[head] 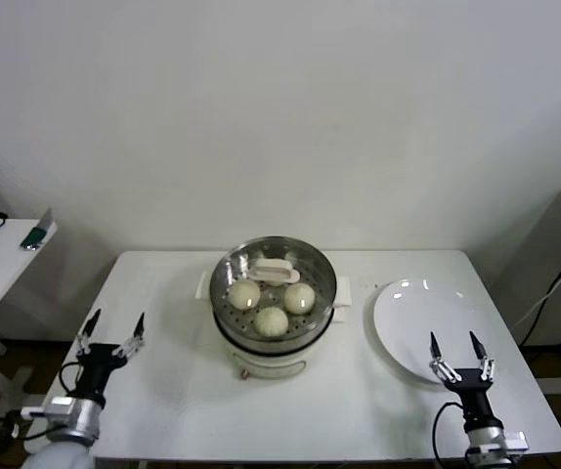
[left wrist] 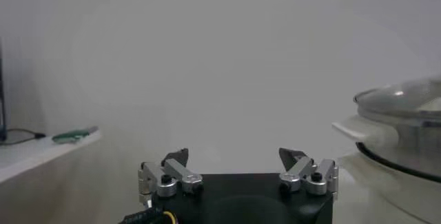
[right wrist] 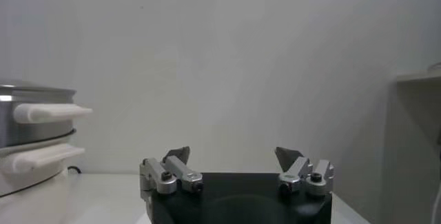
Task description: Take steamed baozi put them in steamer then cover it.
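Under the clear glass cover (head: 274, 270) on the shiny steel steamer (head: 273, 327) mid-bench sat soft, dentable cream-white baozi (head: 272, 320), while left end effector (head: 110, 330) and right end effector (head: 456, 350) stood released near the front corners.

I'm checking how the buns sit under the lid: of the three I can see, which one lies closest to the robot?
The baozi at the front middle of the steamer, seen through the cover. The other two sit farther back, one on the robot's left, one on its right.

Bare lab-like room: plain white wall (head: 280, 107), white table (head: 173, 391), trailing cables (head: 554, 288).
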{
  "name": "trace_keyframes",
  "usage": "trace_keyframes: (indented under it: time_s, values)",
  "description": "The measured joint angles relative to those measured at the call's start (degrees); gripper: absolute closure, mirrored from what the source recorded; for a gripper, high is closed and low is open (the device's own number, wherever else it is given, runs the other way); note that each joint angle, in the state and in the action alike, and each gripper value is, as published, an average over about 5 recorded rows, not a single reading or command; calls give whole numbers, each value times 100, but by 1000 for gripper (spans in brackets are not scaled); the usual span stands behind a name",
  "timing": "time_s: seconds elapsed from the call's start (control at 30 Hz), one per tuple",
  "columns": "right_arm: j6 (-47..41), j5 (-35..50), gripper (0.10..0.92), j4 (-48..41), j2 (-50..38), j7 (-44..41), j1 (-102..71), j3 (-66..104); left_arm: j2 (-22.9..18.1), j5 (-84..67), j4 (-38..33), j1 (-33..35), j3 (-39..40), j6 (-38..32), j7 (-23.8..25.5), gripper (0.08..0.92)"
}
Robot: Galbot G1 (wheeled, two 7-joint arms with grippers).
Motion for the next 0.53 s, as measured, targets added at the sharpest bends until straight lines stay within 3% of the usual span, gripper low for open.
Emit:
trace_keyframes:
  time_s: [0.53]
  values:
    - [17,47,203,-15,6,13,-21,-18,-28,-471,284,201,-114,-672,151,177]
